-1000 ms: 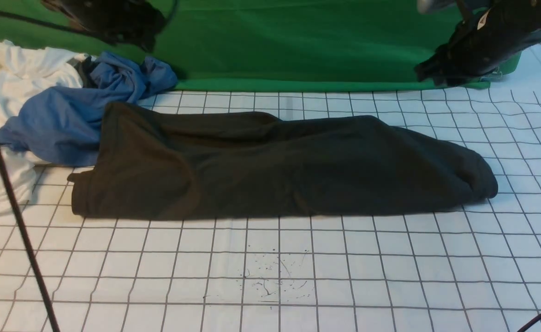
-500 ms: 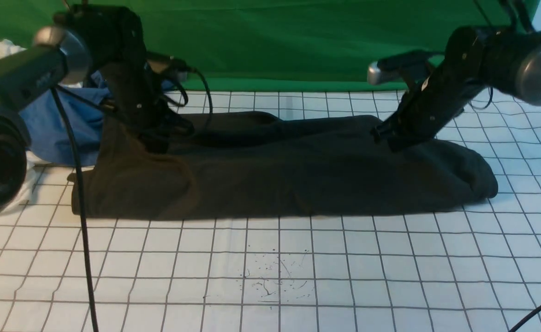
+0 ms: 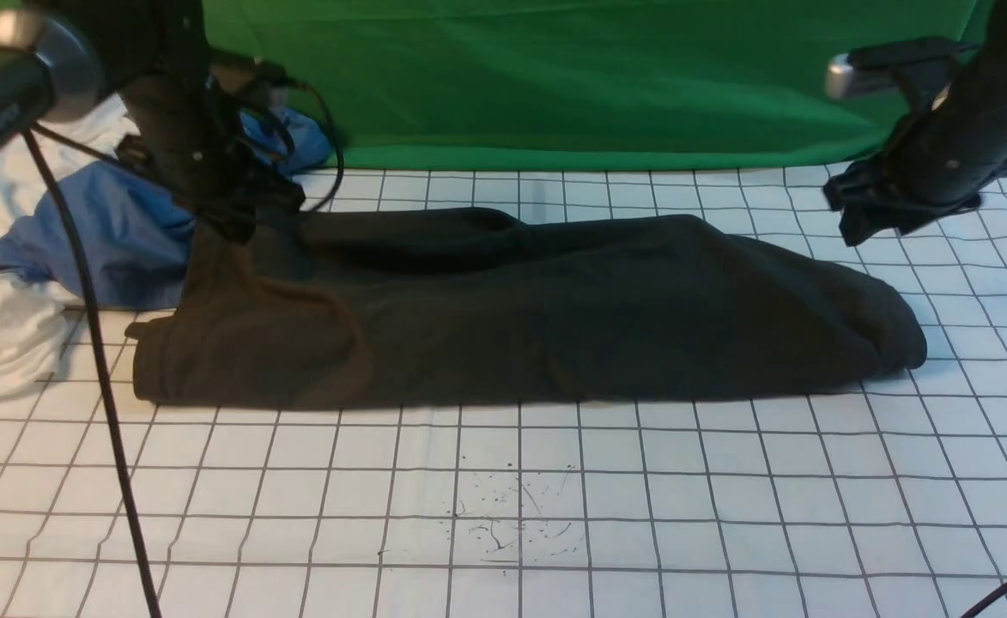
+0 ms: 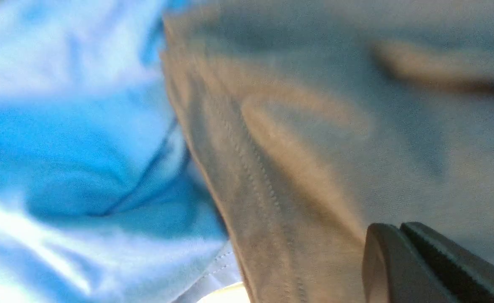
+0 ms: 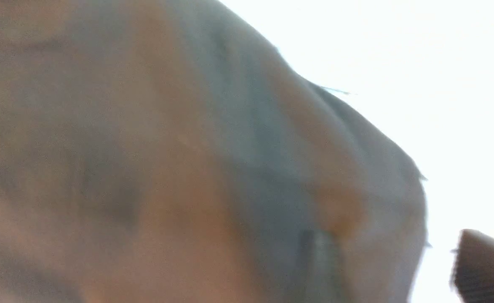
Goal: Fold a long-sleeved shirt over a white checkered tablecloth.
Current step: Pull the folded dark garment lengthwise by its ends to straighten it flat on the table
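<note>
Left gripper (image 3: 250, 225): jaws together, long-sleeved shirt (image 3: 512, 318) corner at its tips | Right gripper (image 3: 868, 215): jaws apart, shirt nearby, untouched

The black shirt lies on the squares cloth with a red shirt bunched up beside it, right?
Not red: the bunched garment beside the black shirt is blue, as the front view shows. The shirt does lie on the checkered cloth.
</note>
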Controlling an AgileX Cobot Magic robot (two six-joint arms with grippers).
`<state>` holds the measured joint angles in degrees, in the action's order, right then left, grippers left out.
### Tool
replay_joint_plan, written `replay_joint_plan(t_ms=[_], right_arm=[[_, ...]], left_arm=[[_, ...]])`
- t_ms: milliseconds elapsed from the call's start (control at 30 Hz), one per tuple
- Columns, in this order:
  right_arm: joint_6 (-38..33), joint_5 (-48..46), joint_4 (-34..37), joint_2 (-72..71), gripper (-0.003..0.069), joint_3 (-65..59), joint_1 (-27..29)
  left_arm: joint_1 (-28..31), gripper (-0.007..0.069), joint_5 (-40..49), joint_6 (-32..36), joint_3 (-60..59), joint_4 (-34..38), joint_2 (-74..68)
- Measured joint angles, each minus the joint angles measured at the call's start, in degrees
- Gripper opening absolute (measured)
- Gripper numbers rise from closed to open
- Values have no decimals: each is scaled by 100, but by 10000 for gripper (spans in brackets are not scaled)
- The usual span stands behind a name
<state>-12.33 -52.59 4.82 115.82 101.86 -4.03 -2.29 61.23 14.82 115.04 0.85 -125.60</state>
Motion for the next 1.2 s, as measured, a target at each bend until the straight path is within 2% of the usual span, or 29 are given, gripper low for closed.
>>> replay_joint_plan(t_ms=[67, 133, 533, 700, 833, 967, 1000, 1100, 1133, 1200], right_arm=[[72, -229, -191, -12, 640, -10, 13], [204, -259, -346, 26, 673, -83, 13], [994, 141, -587, 621, 649, -500, 192], [1110, 270, -568, 840, 598, -505, 217], [981, 416, -280, 874, 508, -511, 173], [924, 543, -137, 879, 324, -511, 58], [906, 582, -109, 885, 255, -511, 31], [828, 587, -97, 899, 106, -511, 18], [782, 570, -97, 899, 65, -511, 18], [639, 514, -97, 883, 43, -511, 35]], left_arm=[[0, -34, -64, 46, 0, 185, 191], [0, -34, -89, 93, 0, 399, 321], [0, -34, 61, 231, 0, 675, 384], [0, -34, 34, 231, 0, 721, 384], [0, -34, 19, 238, 0, 728, 384], [0, -34, 14, 244, 0, 732, 384], [0, -34, 14, 250, 0, 734, 384], [0, -34, 19, 292, 0, 752, 384], [0, -34, 19, 292, 0, 757, 384], [0, -34, 19, 307, 0, 757, 384]])
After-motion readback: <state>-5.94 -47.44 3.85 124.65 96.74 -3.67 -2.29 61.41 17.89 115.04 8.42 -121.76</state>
